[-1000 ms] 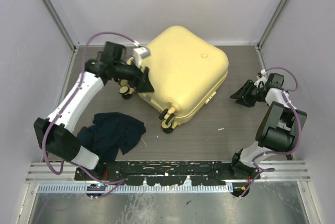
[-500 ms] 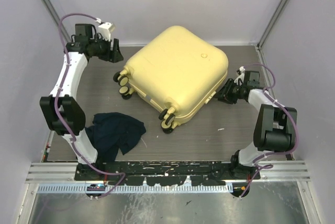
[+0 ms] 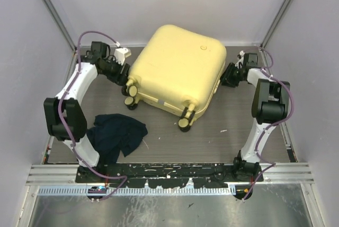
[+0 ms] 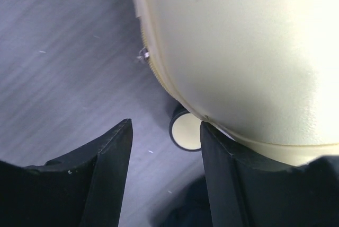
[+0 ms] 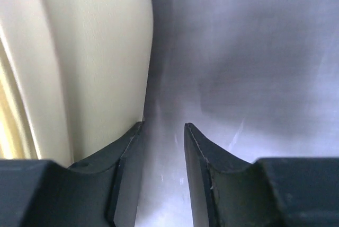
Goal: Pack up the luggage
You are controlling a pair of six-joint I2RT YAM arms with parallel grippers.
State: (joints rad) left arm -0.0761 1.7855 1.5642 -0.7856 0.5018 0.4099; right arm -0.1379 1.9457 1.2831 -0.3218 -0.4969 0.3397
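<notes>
Top external, from the left: a dark cloth [image 3: 116,134] crumpled on the desk [image 3: 222,131], left of the luggage [image 3: 177,73] and nearer the arm bases, well apart from the shell. Next, the left gripper [image 3: 125,74], right at the luggage's left side, just beyond its two left wheels [image 3: 130,90]. Then the luggage itself, closed, lying flat with its broad yellow shell up, turned a little askew, toward the far side of the desk. Two more wheels at its near corner. Last, the right gripper [image 3: 226,74], hard by the luggage's right side.

Left wrist: left gripper [image 4: 165,150] part open, holding nothing. One wheel [image 4: 185,131] under the luggage [image 4: 238,52] seen in the gap. Finger [image 4: 225,179] nearer the shell close under its curved edge, contact impossible to judge. Zip pull [image 4: 142,54] on the seam.

Right wrist: right gripper [image 5: 163,147] parted by a narrow gap, nothing pinched, bare desk [image 5: 238,52] showing between. Finger [image 5: 127,174] nearer the luggage [image 5: 95,52] against its wall or just beside it, cannot tell which.
</notes>
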